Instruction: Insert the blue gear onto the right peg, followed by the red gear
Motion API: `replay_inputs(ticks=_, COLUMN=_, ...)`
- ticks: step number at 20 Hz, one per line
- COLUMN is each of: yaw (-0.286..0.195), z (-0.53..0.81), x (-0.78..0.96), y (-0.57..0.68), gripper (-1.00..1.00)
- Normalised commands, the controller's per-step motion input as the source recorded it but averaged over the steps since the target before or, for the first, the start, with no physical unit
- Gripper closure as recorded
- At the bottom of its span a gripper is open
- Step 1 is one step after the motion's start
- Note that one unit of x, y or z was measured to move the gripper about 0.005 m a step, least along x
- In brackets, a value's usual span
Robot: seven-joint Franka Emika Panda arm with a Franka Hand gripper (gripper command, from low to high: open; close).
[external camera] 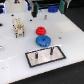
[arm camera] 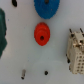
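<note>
Scanning the exterior view from its left: a beige slotted block stands upright on the white table. Next, the red gear lies flat, with the blue gear just beside it, nearer the plate; both are free and unmounted, apparently staged for pickup. The black-bordered plate carries two posts; the right peg is bare. The end effector is identifiable by its green fingers, open and holding nothing. Dark clutter lines the far edge; the surface is glossy.
</note>
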Motion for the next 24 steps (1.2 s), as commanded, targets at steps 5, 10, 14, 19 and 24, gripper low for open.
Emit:
replay_inputs(ticks=5, yaw=0.0, z=-0.49, x=-0.18, y=-0.02, gripper=-1.0)
replay_inputs(ticks=10, yaw=0.0, z=-0.47, x=-0.14, y=-0.02, gripper=-1.0)
replay_inputs(ticks=14, yaw=0.0, z=-0.44, x=-0.07, y=-0.02, gripper=-1.0)
replay_inputs(ticks=19, yaw=0.0, z=-0.37, x=-0.12, y=-0.04, gripper=-1.0)
replay_inputs(ticks=24, yaw=0.0, z=-0.26, x=-0.14, y=-0.04, gripper=-1.0)
